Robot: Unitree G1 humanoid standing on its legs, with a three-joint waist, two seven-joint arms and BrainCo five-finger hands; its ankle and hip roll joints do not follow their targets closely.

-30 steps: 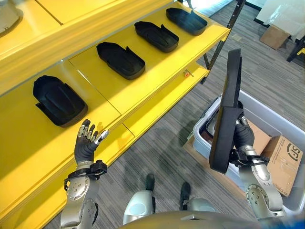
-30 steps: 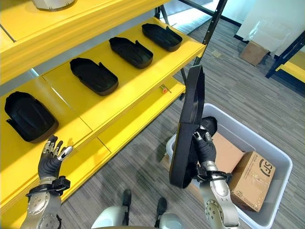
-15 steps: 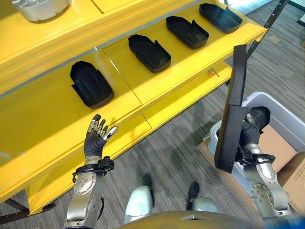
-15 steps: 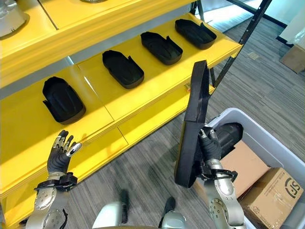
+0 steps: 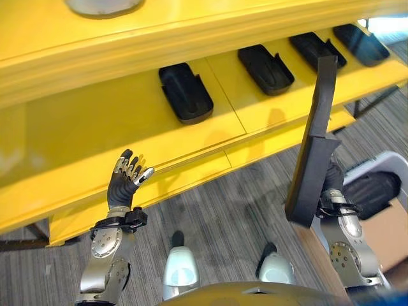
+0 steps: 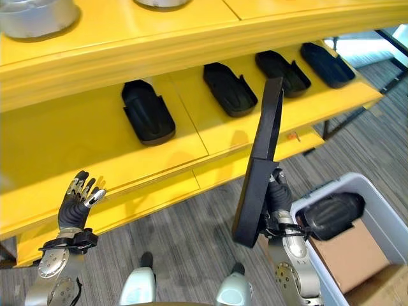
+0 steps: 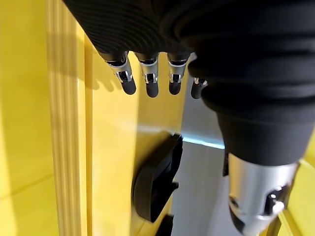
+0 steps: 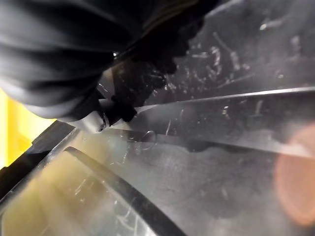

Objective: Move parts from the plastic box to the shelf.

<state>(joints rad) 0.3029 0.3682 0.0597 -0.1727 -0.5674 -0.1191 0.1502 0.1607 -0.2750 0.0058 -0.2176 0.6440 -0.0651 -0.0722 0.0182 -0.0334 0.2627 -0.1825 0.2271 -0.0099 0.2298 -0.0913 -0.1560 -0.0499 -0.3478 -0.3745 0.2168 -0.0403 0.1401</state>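
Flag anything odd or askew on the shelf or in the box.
Nothing stands out. Four black parts lie flat in a row on the yellow shelf. The right hand holds another black part upright, not yet shelved; left hand open.

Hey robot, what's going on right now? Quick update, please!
Right hand shut on a long black part, held upright before the yellow shelf. Left hand open, fingers spread, empty. Four black parts on the shelf; bare space left of them.
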